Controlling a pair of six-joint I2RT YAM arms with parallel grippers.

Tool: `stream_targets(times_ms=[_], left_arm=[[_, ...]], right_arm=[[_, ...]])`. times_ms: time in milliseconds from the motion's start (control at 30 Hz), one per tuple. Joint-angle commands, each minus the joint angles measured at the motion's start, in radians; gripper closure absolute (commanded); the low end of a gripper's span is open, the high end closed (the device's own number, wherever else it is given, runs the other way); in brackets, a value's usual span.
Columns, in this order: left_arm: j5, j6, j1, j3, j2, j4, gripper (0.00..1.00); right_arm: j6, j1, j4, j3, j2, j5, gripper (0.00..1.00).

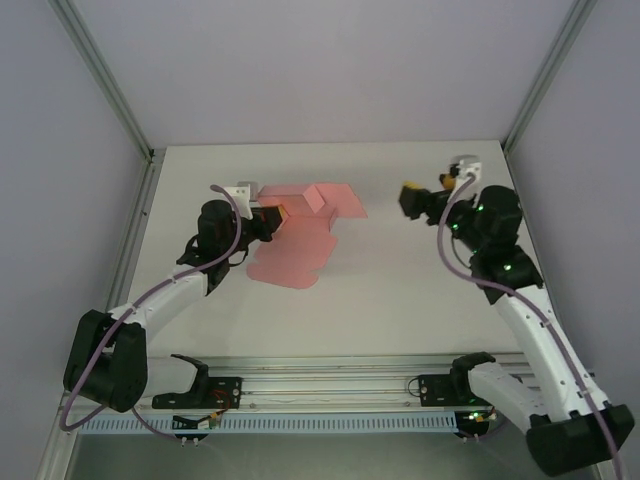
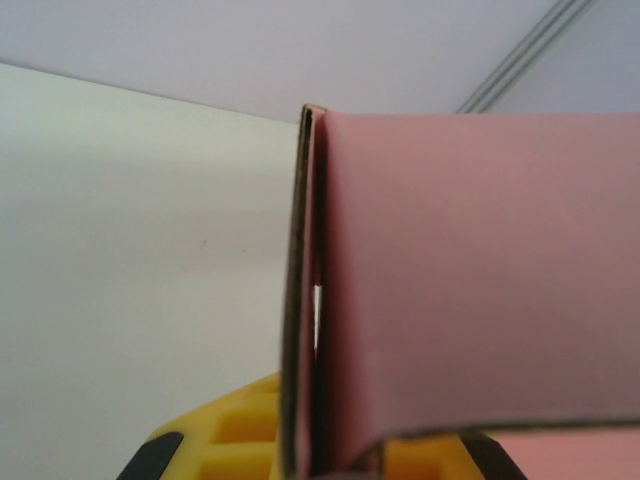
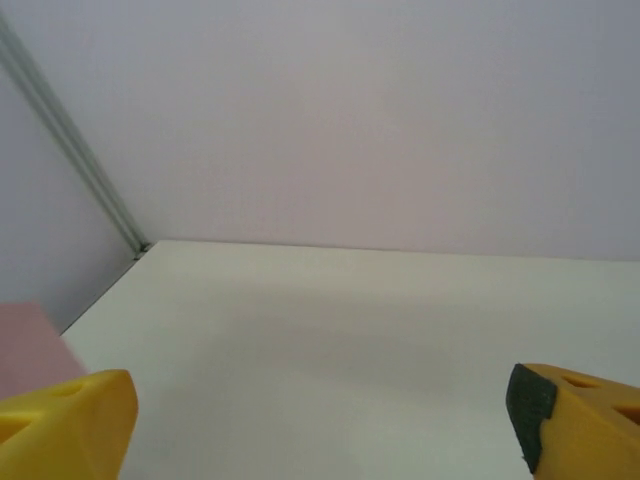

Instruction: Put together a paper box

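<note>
The pink paper box lies partly folded on the white table, left of centre, with flaps standing up at its far end. My left gripper is shut on the box's left edge. In the left wrist view a doubled pink wall of the paper box stands edge-on between the yellow fingers of the left gripper. My right gripper hovers open to the right of the box, apart from it. Nothing sits between the jaws of the right gripper; a corner of the paper box shows at the left edge.
The table is white, walled by pale panels with aluminium posts at the back corners. A metal rail carrying both arm bases runs along the near edge.
</note>
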Motion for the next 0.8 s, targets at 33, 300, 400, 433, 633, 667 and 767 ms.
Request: stream_targets(times_ms=[33,300,400,433,633,667,767], left_arm=[[0.074,0.030,-0.006,0.022,0.005,0.008,1.00],[0.107,0.028,-0.006,0.052,0.050,0.006,1.00],[0.078,0.025,-0.005,0.068,0.060,-0.017,1.00],[0.066,0.024,-0.005,0.073,0.065,-0.025,1.00],[0.040,0.001,-0.005,0.101,0.090,-0.053,1.00],[0.037,-0.004,-0.004,0.105,0.095,-0.057,1.00],[0.032,-0.021,-0.006,0.118,0.107,-0.062,1.00]], right_arm=[[-0.090,-0.059,-0.064,0.078,0.127,-0.485,0.08],[-0.317,0.003,-0.294,0.324,0.393,-0.733,0.26],[-0.409,0.081,-0.368,0.375,0.446,-0.742,0.32],[-0.443,0.104,-0.400,0.385,0.458,-0.741,0.32],[-0.494,0.204,-0.406,0.361,0.478,-0.700,0.36],[-0.490,0.219,-0.404,0.362,0.486,-0.688,0.36],[-0.465,0.271,-0.377,0.364,0.518,-0.596,0.35]])
